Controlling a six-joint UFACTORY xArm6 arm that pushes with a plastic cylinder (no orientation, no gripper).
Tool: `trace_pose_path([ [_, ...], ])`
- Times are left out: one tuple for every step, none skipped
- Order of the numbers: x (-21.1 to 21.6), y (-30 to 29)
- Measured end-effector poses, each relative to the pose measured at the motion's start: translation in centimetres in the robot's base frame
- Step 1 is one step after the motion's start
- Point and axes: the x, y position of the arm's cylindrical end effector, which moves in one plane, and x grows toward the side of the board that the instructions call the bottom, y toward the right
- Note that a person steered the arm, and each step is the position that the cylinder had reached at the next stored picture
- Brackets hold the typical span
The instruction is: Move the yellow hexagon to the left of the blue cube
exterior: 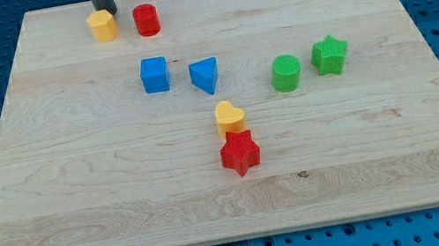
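Resting at the view's top left, my tip point(105, 14) is a bare rod with nothing to spread or pinch, just behind the yellow hexagon point(102, 25). Beneath lies one wooden board point(369, 160). Two reds: star point(240, 153), cylinder point(147, 20). Two greens: cylinder point(285, 73), star point(330, 55). Two blues: the blue cube point(154, 75), below the hexagon, and a triangle point(204, 75). One yellow heart point(229, 118).
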Motion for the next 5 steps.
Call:
trace_pose_path([
  [0.0,-0.4],
  [0.1,-1.4],
  [0.1,-1.0],
  [1.1,-0.6],
  [4.0,-0.5],
])
